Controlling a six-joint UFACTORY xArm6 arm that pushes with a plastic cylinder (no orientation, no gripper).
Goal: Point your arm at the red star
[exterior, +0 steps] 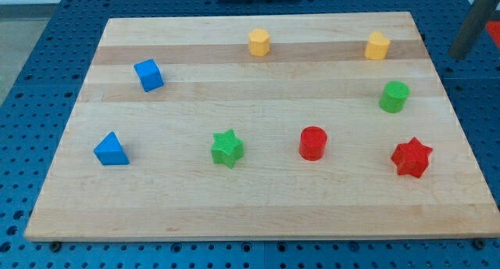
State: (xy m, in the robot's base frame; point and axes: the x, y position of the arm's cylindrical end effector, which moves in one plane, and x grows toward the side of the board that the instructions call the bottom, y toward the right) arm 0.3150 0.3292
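The red star (411,157) lies near the board's right edge, low in the view. My dark rod enters at the view's top right corner, and my tip (458,55) hangs off the board's right edge, well above the red star in the view and apart from every block. The nearest blocks to the tip are the yellow block (377,45) and the green cylinder (394,96).
On the wooden board (250,214) also lie a red cylinder (312,143), a green star (226,148), a blue triangle (112,149), a blue cube (148,75) and a yellow hexagonal block (259,43). A blue perforated table surrounds the board.
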